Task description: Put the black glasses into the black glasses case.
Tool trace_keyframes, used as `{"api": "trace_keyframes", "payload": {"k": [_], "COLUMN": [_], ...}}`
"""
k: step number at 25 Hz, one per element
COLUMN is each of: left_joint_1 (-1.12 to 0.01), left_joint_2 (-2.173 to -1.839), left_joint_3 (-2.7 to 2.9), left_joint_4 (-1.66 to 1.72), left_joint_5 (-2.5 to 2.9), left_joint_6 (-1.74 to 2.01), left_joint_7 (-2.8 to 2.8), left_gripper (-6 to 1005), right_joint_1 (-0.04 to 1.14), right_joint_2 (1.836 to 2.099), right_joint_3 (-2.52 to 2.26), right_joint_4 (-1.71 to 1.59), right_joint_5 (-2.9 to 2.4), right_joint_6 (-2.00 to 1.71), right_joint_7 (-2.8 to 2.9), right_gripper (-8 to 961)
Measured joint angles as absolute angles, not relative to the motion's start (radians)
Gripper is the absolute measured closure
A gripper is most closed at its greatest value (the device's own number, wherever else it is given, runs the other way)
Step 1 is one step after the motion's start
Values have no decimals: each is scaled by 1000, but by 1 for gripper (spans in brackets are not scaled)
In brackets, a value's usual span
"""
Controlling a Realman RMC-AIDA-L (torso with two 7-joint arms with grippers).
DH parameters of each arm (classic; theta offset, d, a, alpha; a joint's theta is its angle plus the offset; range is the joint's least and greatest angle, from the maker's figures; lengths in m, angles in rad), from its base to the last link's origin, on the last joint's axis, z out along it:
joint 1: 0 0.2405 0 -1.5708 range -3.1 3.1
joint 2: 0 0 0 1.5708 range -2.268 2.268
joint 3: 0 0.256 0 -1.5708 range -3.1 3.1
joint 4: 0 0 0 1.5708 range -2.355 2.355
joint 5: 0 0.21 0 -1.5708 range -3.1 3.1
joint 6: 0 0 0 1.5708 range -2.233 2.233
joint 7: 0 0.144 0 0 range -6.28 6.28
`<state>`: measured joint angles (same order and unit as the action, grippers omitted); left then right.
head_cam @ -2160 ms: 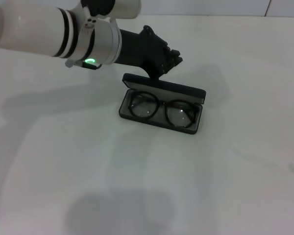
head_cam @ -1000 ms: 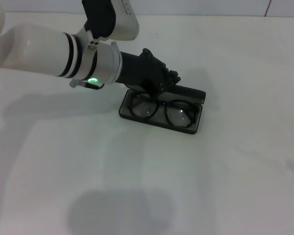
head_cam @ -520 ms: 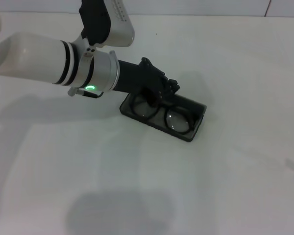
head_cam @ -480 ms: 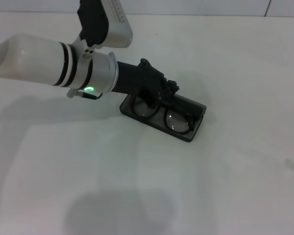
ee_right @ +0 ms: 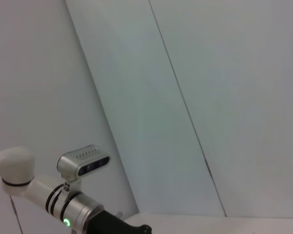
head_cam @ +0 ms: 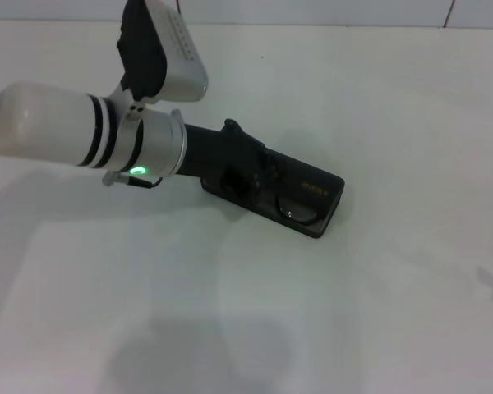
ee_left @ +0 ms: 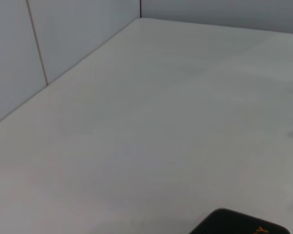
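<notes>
The black glasses case [head_cam: 327,195] lies on the white table, a little right of the middle in the head view. Its lid, with small orange lettering, is tipped down low over the tray. The black glasses [head_cam: 296,212] lie inside; only one round lens shows under the lid's front edge. My left gripper [head_cam: 245,174] rests on the left part of the lid. A corner of the lid [ee_left: 241,225] shows in the left wrist view. My right gripper is out of view.
The white table [head_cam: 394,312] stretches out on all sides of the case. Grey tiled walls [ee_left: 78,34] border its far side. The right wrist view shows the wall and my left arm [ee_right: 73,204].
My left gripper has moved down and toward me, pushing the lid from upright to nearly flat over the glasses. The case has turned slightly on the table.
</notes>
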<state>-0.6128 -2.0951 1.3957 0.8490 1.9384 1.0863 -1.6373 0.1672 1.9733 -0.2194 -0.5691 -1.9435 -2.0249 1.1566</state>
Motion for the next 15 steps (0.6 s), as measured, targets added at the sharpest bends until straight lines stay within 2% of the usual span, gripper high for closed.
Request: {"api": "trace_keyframes", "payload": {"k": [9,15], "left_joint_1": [-546,-403], "left_joint_2": [-2095,-2088], "left_joint_3": [1397,1323], "left_joint_4": [863,1123], "left_joint_5": [1861,1645], "left_joint_6": [1122,1430], "left_joint_7": [-1574,-1550], "left_gripper": [826,810], "right_joint_1": [167,191], "right_joint_2": [1977,1984], "right_joint_3": [-220,-232], "right_joint_4": [-569,-568], "right_joint_5": [-1943,-1936], "right_joint_6": [-2034,-2119], "right_joint_7": [1157,1126], "right_gripper": [510,508]}}
